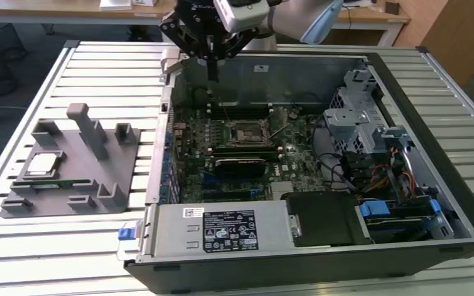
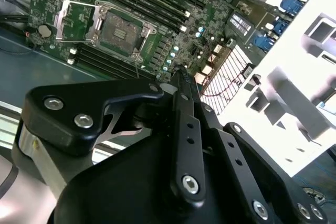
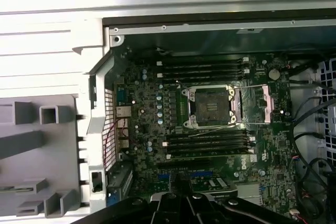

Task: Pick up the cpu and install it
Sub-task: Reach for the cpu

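While well apart from the hand (image 1: 213,78), the cpu (image 1: 42,164) on the grey fixture (image 1: 89,163)

One arm (image 1: 311,18) carries one gripper (image 1: 213,71). One slatted table (image 1: 97,68) bears one open case (image 1: 303,83) and one grey holder (image 1: 97,166). The holder carries one cpu (image 1: 41,164) and one memory stick (image 1: 56,183). Inside the case lies one motherboard (image 3: 152,103) with one socket (image 3: 210,107), one coin cell (image 3: 273,73) and two banks of memory slots (image 3: 202,70), one bank on each side of the socket. The case also holds one labelled power supply (image 1: 220,229), one black cover (image 1: 328,217) and one metal drive cage (image 1: 348,123).
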You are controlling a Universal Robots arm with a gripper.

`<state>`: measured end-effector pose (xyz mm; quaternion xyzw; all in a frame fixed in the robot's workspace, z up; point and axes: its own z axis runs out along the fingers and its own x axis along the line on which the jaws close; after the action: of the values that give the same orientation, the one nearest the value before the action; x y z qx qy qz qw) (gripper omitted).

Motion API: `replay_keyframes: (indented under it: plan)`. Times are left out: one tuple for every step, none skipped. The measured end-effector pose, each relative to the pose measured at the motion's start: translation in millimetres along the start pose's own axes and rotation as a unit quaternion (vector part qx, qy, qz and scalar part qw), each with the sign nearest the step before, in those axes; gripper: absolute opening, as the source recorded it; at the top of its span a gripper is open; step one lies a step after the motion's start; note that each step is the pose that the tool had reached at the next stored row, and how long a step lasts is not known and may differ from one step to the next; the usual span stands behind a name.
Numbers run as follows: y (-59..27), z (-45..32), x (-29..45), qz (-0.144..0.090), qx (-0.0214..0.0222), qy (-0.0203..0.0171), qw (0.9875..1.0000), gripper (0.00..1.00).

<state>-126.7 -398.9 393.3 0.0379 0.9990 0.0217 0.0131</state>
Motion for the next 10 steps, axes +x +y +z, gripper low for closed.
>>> replay_keyframes:
  plan:
    - [-0.1,0.0,0.7,0.000,0.0000,0.0000,1.0000,0.11]
    - [-0.1,0.0,1.5,0.000,0.0000,0.0000,1.0000,0.11]
    - [-0.2,-0.1,2.5,0.000,0.0000,0.0000,1.0000,0.11]
    - [-0.3,-0.2,3.7,0.000,0.0001,0.0000,1.0000,0.11]
    - [-0.4,-0.1,5.1,0.000,0.0000,0.0000,1.0000,0.11]
    - [-0.5,-0.2,6.7,0.000,0.0000,0.0000,1.0000,0.11]
    - [-0.7,-0.2,8.5,0.000,0.0000,0.0000,1.0000,0.11]
    - [-0.8,-0.3,10.1,0.000,0.0000,0.0000,1.0000,0.11]
    - [-0.9,-0.3,11.7,0.000,0.0000,0.0000,1.0000,0.11]
    - [-1.0,-0.4,13.2,0.000,0.0000,0.0000,1.0000,0.11]
